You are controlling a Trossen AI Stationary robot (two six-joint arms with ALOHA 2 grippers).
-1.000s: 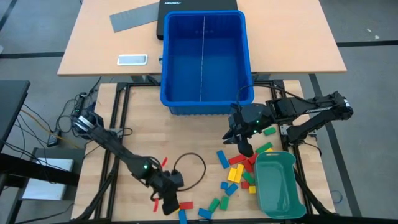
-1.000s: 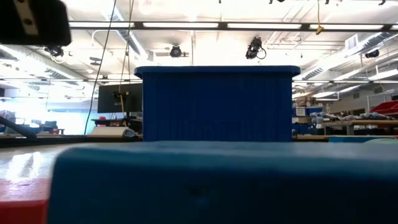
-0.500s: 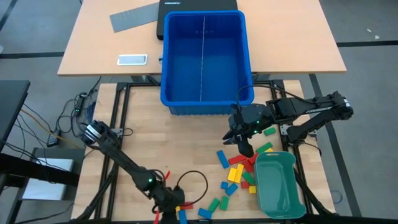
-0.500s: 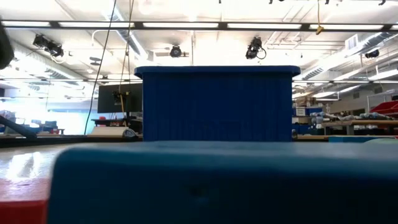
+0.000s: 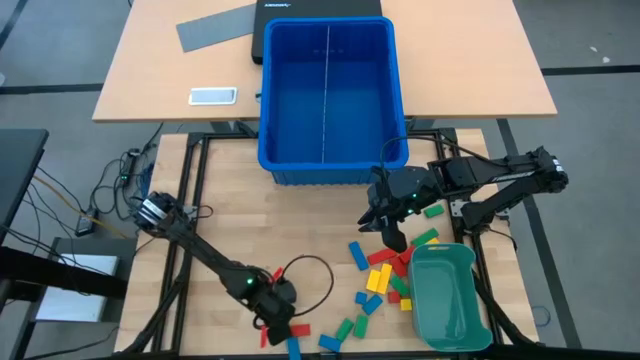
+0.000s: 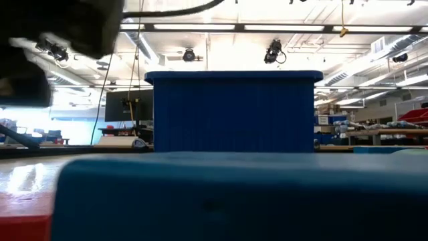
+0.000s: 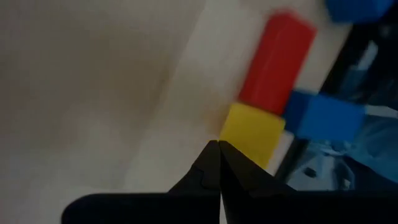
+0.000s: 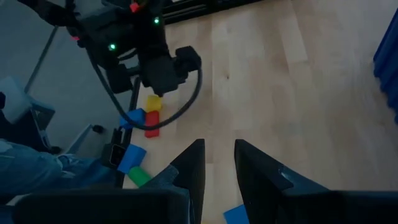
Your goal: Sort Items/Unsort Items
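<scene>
Wood grain and plastic everywhere

The table [image 5: 220, 225] was pale matt wood; the blocks [image 5: 385, 272], blue bin [image 5: 398, 90] and green tray [image 5: 445, 300] looked like smooth plastic.

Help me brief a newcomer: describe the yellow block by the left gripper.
From the big blue bin, look across the wooden table to the left gripper, which is shut. The yellow block lies right at its tips, touching a red block end to end, with a blue block beside it. It is the only yellow one there.
</scene>
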